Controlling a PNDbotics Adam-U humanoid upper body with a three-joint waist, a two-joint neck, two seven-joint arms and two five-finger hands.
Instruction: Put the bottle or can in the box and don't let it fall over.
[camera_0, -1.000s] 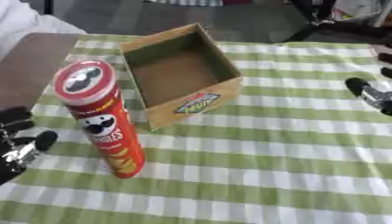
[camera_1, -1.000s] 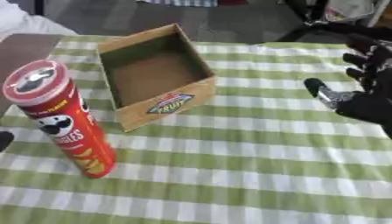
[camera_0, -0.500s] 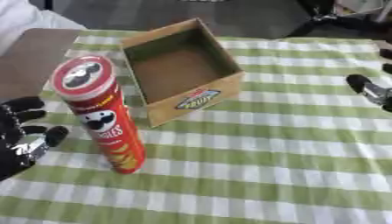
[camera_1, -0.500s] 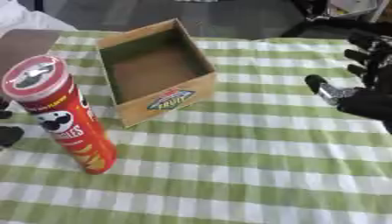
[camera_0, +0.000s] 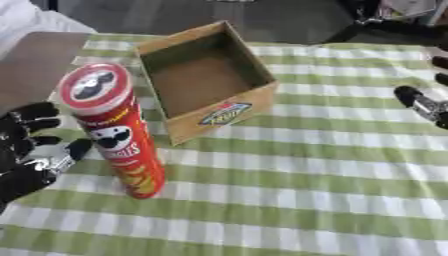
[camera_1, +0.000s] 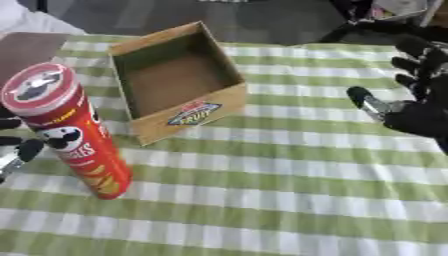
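Observation:
A tall red chip can (camera_0: 118, 131) with a red lid stands upright on the green-and-white checked cloth, left of centre. An open cardboard box (camera_0: 206, 80) sits just behind it to the right, and nothing lies inside. My left hand (camera_0: 28, 155) is open beside the can's left side, its thumb close to the can but apart from it. My right hand (camera_1: 418, 95) hovers open at the right edge, fingers spread, far from the can.
The checked cloth (camera_0: 332, 180) covers the table to the front and right. A brown surface (camera_0: 39, 60) lies at the far left. Dark floor and black frame parts (camera_0: 376, 20) show beyond the table's far edge.
My left hand has come up and rightward to the can's side. The can, the box and the right hand have stayed in place.

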